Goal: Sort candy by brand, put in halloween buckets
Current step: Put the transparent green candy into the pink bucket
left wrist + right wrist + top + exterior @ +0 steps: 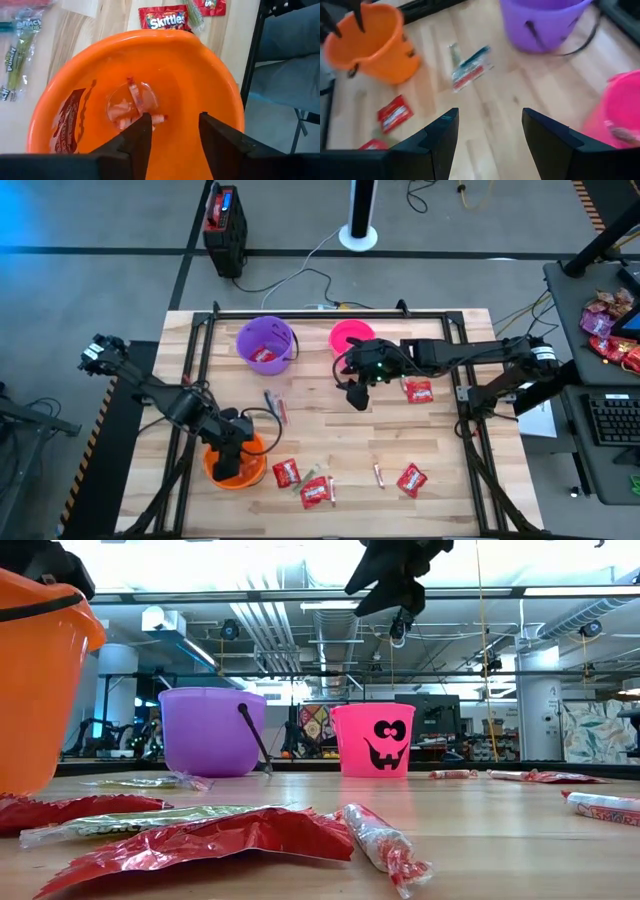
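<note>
My left gripper [175,132] is open and points down over the mouth of the orange bucket [238,465], where a few tan-pink sticks [134,105] lie on the bottom. My right gripper [490,132] is open and empty, raised above the table [395,580] just near of the pink bucket [350,337]. The purple bucket [265,343] stands to the left of the pink one and has a red packet inside. Red packets [286,472] [411,479] [418,390] and thin sticks [275,408] [379,475] lie flat on the wood.
A black frame rail [330,313] runs round the tabletop. Green sticks [17,50] and a red Skittles packet [162,17] lie beside the orange bucket. A side table with red and purple bags [610,325] stands off to the right. Bare wood lies between the buckets.
</note>
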